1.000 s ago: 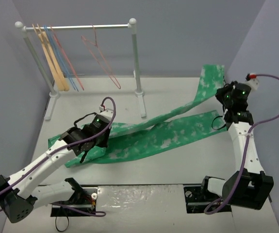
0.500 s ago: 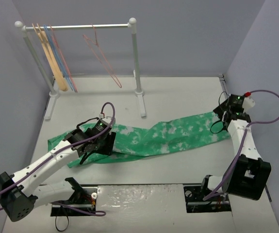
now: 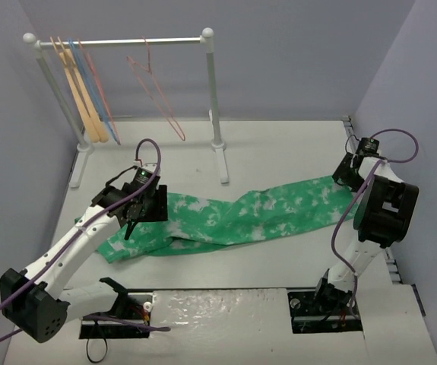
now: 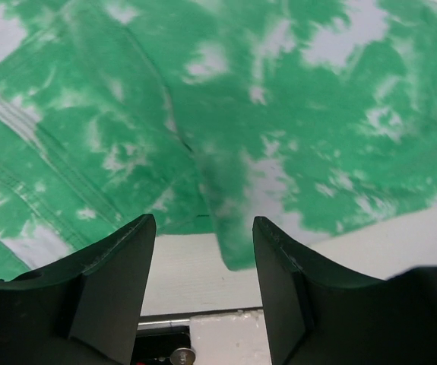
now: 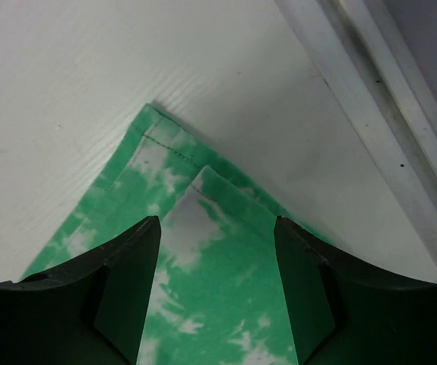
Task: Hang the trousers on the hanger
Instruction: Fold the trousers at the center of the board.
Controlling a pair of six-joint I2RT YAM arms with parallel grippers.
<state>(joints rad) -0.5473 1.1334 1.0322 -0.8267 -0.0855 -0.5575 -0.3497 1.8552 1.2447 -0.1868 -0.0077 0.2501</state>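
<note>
White desk [image 3: 279, 152], pale grey-lilac walls on three sides, and we start at the near edge, where both arm bases are bolted down.

Moving up from there, the left pincer [image 3: 132, 222] hangs over the left end of the trousers [image 3: 248, 217]. Its wrist view shows the left pincer [image 4: 203, 224] spread, two dark fingers apart with nothing between them. Green cloth blotched with white fills the picture below, with a folded seam running across it and a strip of bare desk at the cloth's near edge.

The trousers lie flat across the middle of the desk, stretched from the left arm to the right side and rumpled and overlapped at the left end. They are well apart from the rack.

Over on the right, the right pincer [image 3: 347, 171] sits above the far-right tip of the cloth. Its wrist camera shows it spread too, holding nothing. Under it, two stitched hem corners lie one on top of the other, close to the rail along the desk's right rim.

At the back stands a white rack [image 3: 127, 42]. The hanger [image 3: 157, 95], thin and pink, dangles near the middle of the bar. At the left end hang a tan wooden hanger [image 3: 85, 99] and blue wire hangers [image 3: 102, 103].
</note>
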